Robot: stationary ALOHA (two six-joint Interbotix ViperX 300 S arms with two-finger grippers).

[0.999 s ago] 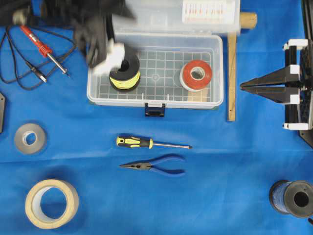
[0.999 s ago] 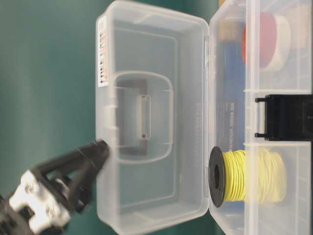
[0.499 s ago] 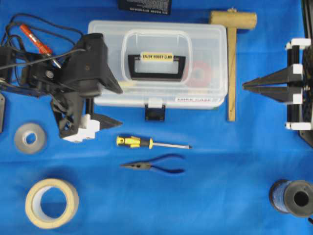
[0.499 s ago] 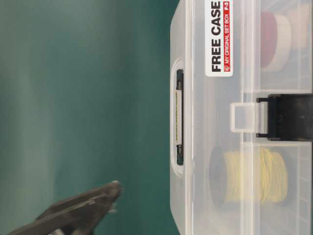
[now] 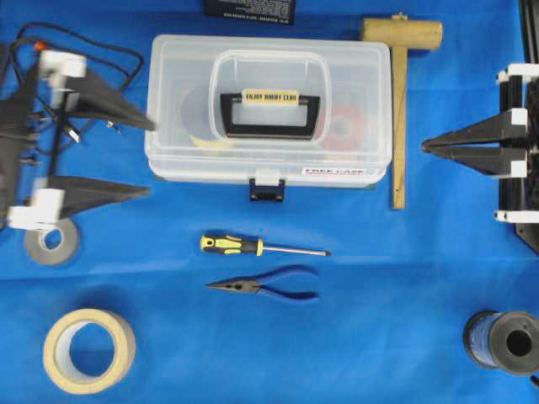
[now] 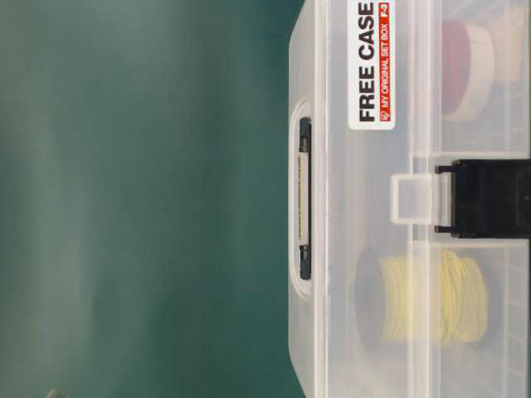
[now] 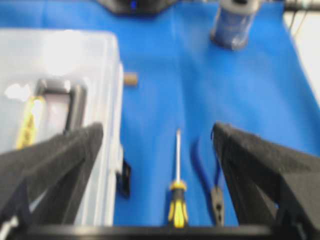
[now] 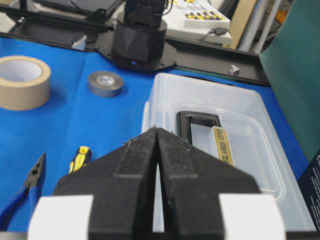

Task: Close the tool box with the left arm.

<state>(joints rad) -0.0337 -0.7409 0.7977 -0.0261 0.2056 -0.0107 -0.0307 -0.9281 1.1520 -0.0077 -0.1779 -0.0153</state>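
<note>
while the tool box (image 5: 269,109) sits lidded, left gripper (image 5: 139,156) spread wide — clear of its edge, right gripper (image 5: 428,147) pressed together

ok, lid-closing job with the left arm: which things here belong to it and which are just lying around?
Part of the job:
- tool box, lid down
- left arm's fingers, spread wide, beside the box

Lying about:
- screwdriver
- pliers
- mallet
- tan tape roll
- grey tape roll
- dark wire spool
- right arm's fingers, shut, parked
</note>
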